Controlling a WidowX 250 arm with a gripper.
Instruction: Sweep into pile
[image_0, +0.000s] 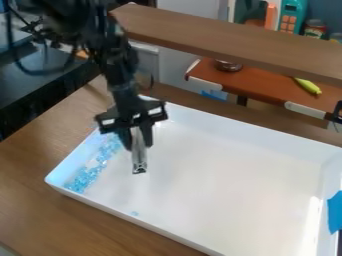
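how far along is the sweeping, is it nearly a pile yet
Looks mostly done: most small light-blue pieces lie in a loose band along the picture-left wall of the white rectangular tray. In hand: the black two-finger end effector holds a narrow grey tool beside that band. Left: a small blue bit sits apart near the tray's front wall, and the band probably needs drawing tighter.

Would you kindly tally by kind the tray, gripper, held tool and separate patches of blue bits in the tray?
Tray: 1
Gripper: 1
Silver tool: 1
Blue patches: 2 (long band, small stray)
Total: 5
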